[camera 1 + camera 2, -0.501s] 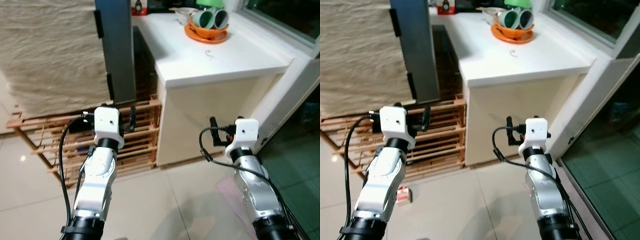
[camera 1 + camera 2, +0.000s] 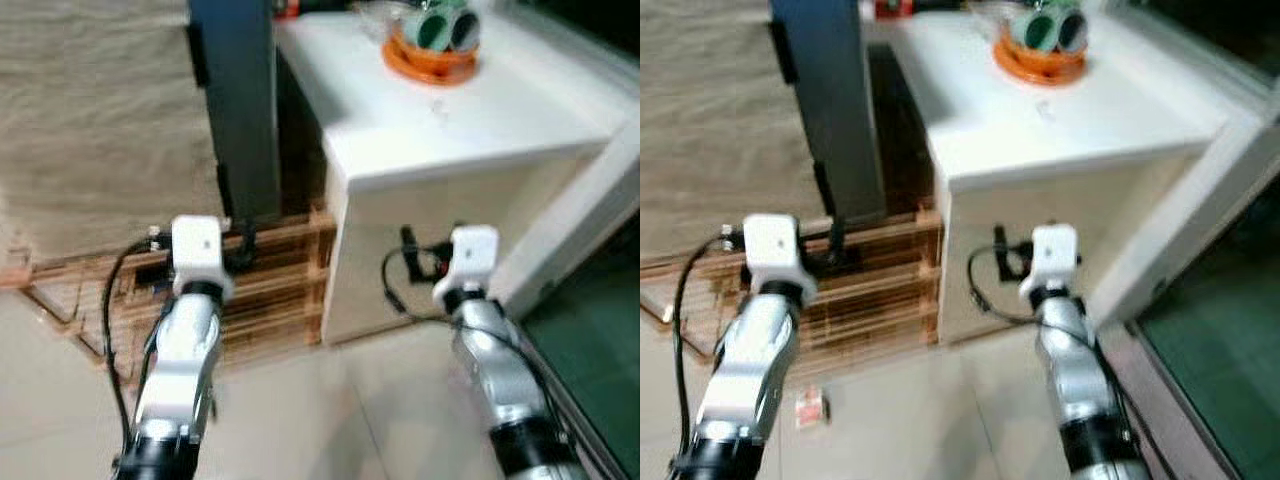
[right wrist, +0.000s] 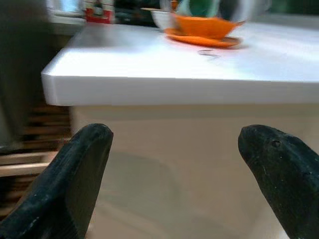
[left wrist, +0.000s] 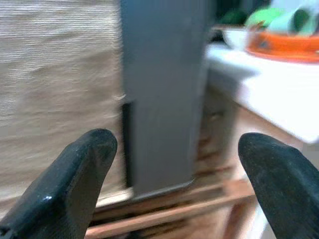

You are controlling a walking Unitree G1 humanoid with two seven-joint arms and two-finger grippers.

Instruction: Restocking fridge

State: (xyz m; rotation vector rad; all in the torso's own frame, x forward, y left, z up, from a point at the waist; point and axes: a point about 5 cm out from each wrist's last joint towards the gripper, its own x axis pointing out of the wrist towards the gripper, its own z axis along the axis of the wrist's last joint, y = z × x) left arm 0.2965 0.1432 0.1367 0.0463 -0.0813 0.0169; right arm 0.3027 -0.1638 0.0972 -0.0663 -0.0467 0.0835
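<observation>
Before the white counter [image 2: 460, 120], both arms ride raised and empty, likely for walking; no fridge or stock can be told for sure. On the counter an orange bowl [image 2: 432, 58] holds green cups [image 2: 445, 25].

Left wrist view: left gripper [image 4: 174, 174] spread wide toward a grey panel [image 4: 159, 89].

Right wrist view: right gripper [image 3: 174, 174] wide, facing the counter's side.

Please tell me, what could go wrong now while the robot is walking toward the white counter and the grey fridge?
1. Both views are blurred, so judging the approach may be unreliable.
2. The right hand, open and raised, could bump the white counter edge.
3. The left hand, also open, could catch the wooden rack beside the grey fridge.
4. A small packet on the floor lies near the robot's path.
</observation>
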